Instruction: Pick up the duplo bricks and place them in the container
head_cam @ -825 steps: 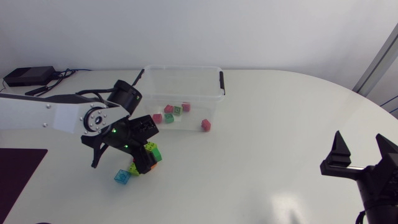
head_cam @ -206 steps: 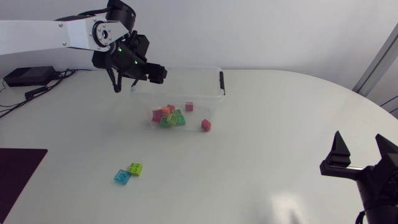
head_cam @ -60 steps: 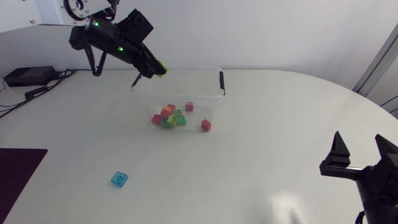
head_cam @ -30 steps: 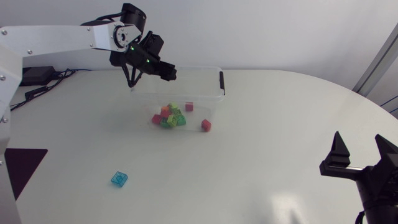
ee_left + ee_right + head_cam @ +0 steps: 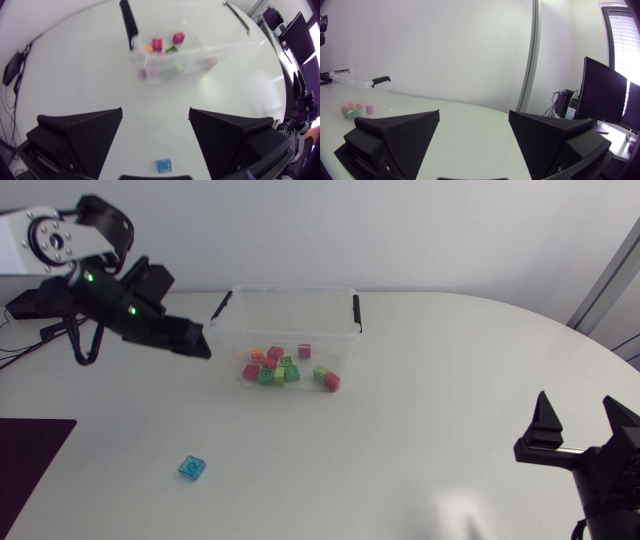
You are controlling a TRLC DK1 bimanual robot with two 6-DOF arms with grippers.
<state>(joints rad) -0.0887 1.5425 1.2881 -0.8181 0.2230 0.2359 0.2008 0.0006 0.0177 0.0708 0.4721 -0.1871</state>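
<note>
Container is sitting toward far edge of surface. Its long axis is running L–R in head view, parallel to that edge. Black handles are sitting at both short ends, open top facing up. Cluster of bricks (red, green, orange, yellow) is lying on its floor, toward near wall.

One blue brick is lying outside, studs up, sides turned diagonal to container's walls. It is well apart from container, on near-left part of surface, w/ open surface on every side. Dark mat is lying at left edge, apart from blue brick.

L gripper is hanging above surface just left of container's left handle, tips pointing toward it. In wrist view its fingers are standing spread and empty, blue brick showing on surface below the gap.

R gripper is sitting at near-right edge, fingers spread, empty, well apart from all bricks. Wide bare surface is lying between it and container.
</note>
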